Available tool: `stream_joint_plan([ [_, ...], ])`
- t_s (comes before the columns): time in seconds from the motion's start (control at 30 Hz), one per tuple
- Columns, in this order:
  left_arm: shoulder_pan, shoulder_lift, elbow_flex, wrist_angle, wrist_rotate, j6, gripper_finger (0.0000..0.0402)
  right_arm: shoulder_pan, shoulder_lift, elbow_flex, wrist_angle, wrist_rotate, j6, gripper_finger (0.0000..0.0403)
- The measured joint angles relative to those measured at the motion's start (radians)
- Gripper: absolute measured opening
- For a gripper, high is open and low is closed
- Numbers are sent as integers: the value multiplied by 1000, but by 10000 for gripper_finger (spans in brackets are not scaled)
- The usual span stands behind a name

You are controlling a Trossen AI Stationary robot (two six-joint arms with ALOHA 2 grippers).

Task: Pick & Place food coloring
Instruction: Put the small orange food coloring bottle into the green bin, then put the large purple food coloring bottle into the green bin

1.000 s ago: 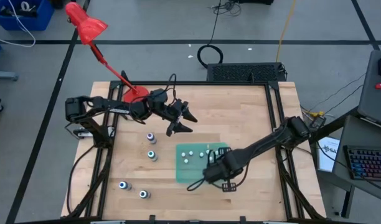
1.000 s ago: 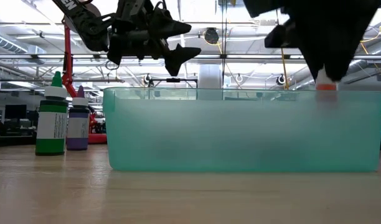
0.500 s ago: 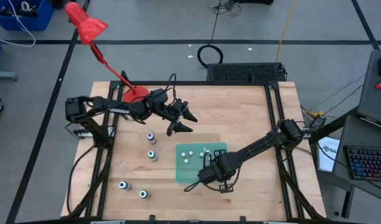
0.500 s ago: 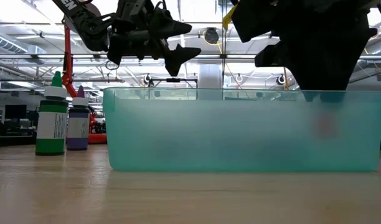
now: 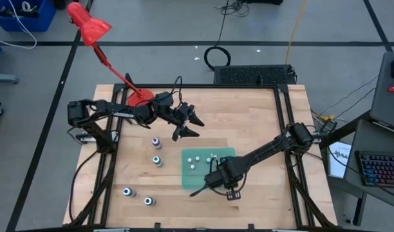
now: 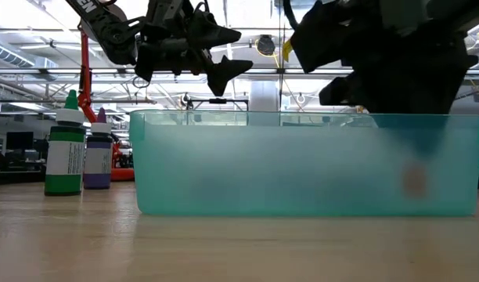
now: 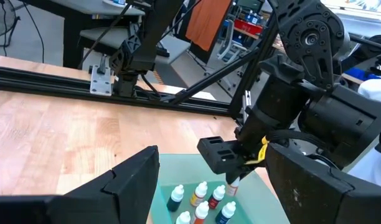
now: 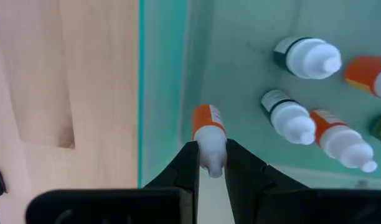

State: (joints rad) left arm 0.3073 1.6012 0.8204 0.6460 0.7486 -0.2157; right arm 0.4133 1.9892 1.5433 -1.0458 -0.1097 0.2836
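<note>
A teal bin [image 5: 186, 169] stands on the wooden table and holds several small bottles [image 8: 305, 57] with white caps and orange or dark bodies. My right gripper [image 8: 210, 160] reaches down inside the bin near its wall [image 8: 162, 93], shut on an orange bottle [image 8: 207, 124]. In the low view that bottle shows as an orange blur [image 6: 414, 180] behind the bin wall. My left gripper [image 5: 192, 127] hangs open in the air beyond the bin's far left corner. Bigger bottles [image 5: 158, 160] stand upright on the table to the bin's left. My right gripper pinches the orange bottle by its white cap end [image 8: 210, 149] between the two fingers [image 8: 189, 163]. The fingers come from above, pointing down. The bottle hangs below them, body downward, inside the bin. Whether its base touches the bin floor, I cannot tell.
Two bottles stand near the bin's left side [image 5: 156, 142] and two more [image 5: 127, 191] toward the near left corner. In the low view a green bottle [image 6: 65, 153] and a purple one [image 6: 97, 160] stand left of the bin. A red lamp [image 5: 87, 26] leans over the far left corner.
My right gripper has gone down into the bin, carrying the orange bottle from above the rim to below it, behind the bin wall.
</note>
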Motion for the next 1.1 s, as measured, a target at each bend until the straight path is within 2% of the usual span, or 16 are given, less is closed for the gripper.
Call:
stream_joint_plan([
  [0.07, 0, 0, 0, 0, 0, 0, 294, -1, 0, 0, -1, -1, 1, 44],
  [0.23, 0, 0, 0, 0, 0, -1, 294, -1, 0, 0, 0, -4, 3, 107],
  [0.33, 0, 0, 0, 0, 0, -6, 294, -1, 0, 0, 0, -4, 11, 124],
  [0.6, 0, 0, 0, 0, 1, -7, 294, -11, -26, -1, -18, -48, 84, 123],
  [0.83, 0, 0, 0, 0, 3, -13, 294, -30, -151, -1, -74, -41, 149, 122],
  [0.93, 0, -8, 0, -5, 42, -29, 294, -32, -234, -1, -69, 49, 132, 120],
  [1.03, -15, -69, -1, -74, 63, -8, 294, -8, -340, -13, -50, 258, 97, 118],
  [1.1, -43, -135, 0, -211, 43, 61, 294, 16, -432, -56, -3, 414, 78, 116],
])
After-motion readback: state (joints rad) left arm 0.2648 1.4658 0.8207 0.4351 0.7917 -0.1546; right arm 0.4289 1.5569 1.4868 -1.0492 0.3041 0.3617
